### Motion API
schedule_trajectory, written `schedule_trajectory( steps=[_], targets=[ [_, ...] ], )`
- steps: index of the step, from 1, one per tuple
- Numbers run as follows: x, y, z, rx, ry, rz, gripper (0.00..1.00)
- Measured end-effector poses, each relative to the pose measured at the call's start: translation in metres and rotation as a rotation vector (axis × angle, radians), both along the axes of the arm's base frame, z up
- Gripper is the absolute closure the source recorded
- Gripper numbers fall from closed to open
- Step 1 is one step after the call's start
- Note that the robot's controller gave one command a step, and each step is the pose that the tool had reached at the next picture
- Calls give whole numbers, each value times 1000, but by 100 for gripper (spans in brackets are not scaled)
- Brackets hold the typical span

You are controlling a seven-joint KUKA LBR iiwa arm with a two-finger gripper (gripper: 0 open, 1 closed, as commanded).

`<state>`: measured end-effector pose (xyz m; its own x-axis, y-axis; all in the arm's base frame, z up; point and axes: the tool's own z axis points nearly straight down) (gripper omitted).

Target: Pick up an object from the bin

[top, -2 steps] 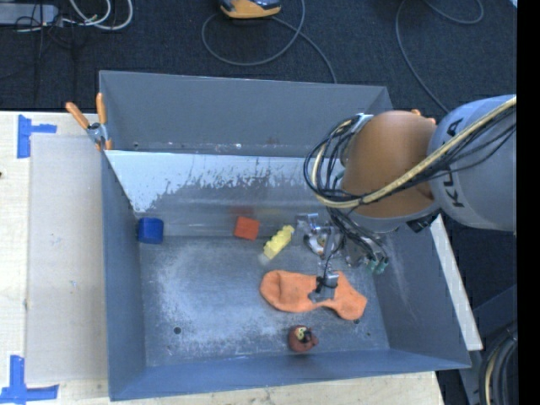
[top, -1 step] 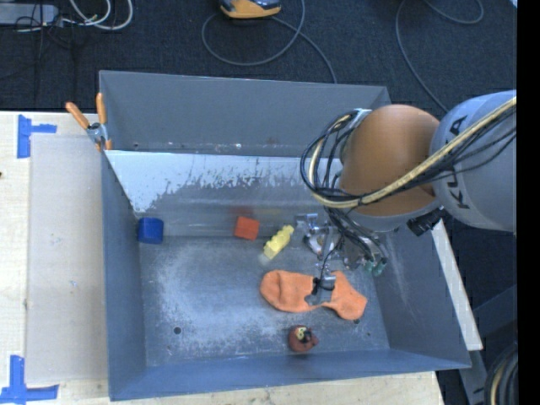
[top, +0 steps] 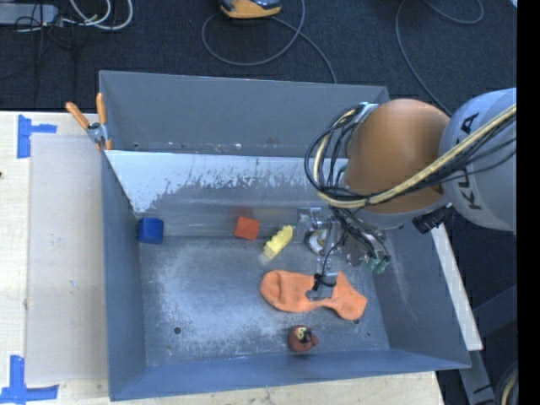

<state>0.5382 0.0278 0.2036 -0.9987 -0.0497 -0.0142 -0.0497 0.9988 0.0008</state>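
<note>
- Over the middle of the orange cloth (top: 291, 292), camera view: the gripper (top: 323, 287) has its tip down on, or just above, the fabric; contact is not certain.
- The cloth lies flat on the floor of the bin (top: 194, 327), long axis running left to lower right. The claw sits about midway along it, so the cloth lies straight beneath.
- Claw released or clenched: cannot tell; the tip is a dark blur.
- Arm comes from right of the cloth, wrist pointing steeply down, orange cover (top: 396, 167) and looped cables above.
- Yellow piece (top: 278, 241) lies just beyond the cloth, red-orange block (top: 245, 227) beside it, blue block (top: 150, 230) well to the left, dark round thing (top: 301, 338) on the cloth's near side.
</note>
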Motion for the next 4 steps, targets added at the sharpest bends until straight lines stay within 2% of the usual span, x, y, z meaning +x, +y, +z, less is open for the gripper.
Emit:
schedule_trajectory(
  steps=[1, 2, 3, 4],
  targets=[
    [-3, 1, -35, -1, 18, 118, 0],
    [-12, -7, -66, -4, 9, 359, 0],
    [-18, -16, -85, -2, 14, 271, 0],
    [-6, -16, -108, -7, 11, 563, 0]
  ],
)
